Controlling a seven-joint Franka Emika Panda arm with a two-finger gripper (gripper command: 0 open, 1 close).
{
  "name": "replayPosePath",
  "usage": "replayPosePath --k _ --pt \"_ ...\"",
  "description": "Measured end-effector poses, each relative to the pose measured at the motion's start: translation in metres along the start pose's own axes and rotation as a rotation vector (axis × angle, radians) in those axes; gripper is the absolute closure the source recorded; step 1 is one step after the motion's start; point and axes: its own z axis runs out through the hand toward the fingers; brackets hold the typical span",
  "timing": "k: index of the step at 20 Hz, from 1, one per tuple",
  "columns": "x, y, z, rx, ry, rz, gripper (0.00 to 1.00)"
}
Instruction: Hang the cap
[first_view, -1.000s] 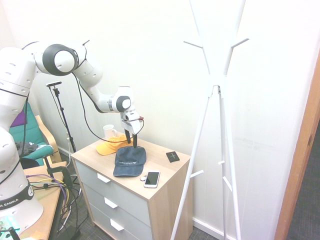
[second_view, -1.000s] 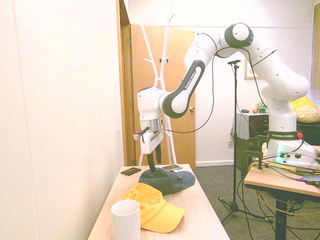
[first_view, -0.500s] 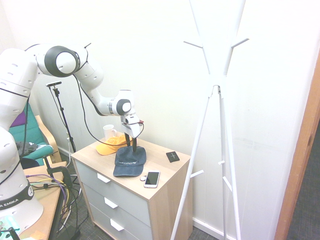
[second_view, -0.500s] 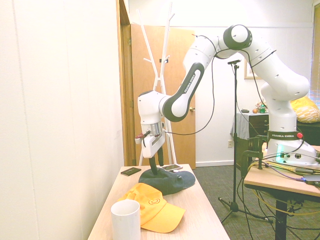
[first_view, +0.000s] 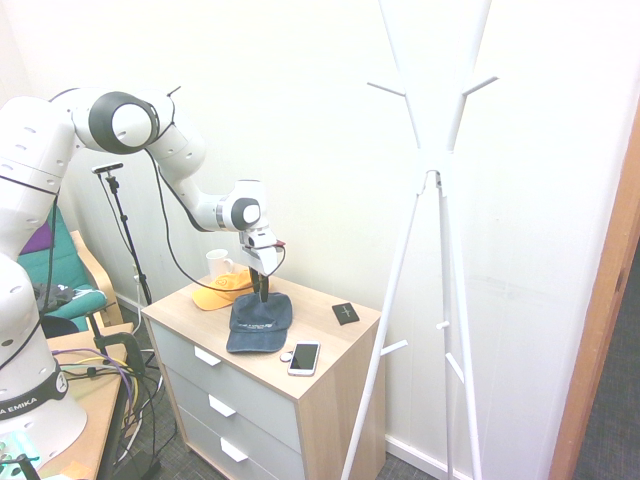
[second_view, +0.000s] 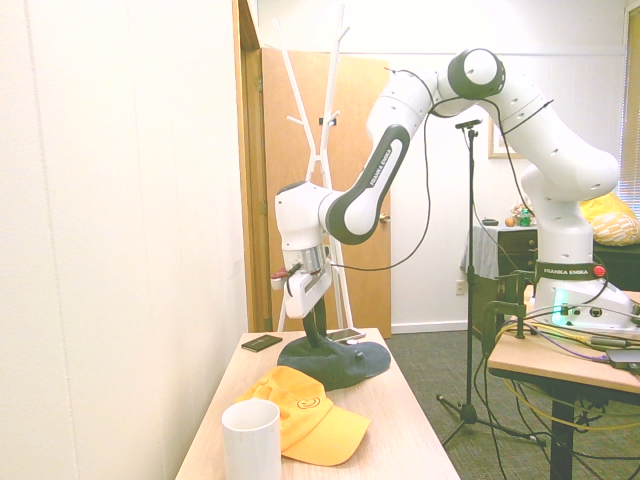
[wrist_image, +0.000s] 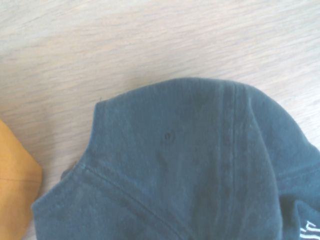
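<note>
The navy cap lies flat on the wooden dresser top, brim toward the front edge. My gripper points straight down onto the back of the cap's crown. Its dark fingers are drawing together into the fabric there. From the other side the gripper stands as one dark stem rising out of the cap. The wrist view shows the cap's dark cloth, with a bit of white lettering at one corner. The white coat stand rises to the right of the dresser.
A yellow-orange cap and a white mug sit behind the navy one. A white phone lies by the brim. A small black card lies near the wall. The wall runs close behind the dresser.
The gripper came down from just above the cap onto its crown. Its fingers, spread apart a second ago, are closing in on the fabric.
</note>
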Motion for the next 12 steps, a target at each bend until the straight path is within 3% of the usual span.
replayPosePath --k 12 --pt "0.022 0.009 0.004 -0.012 0.009 0.038 1.0"
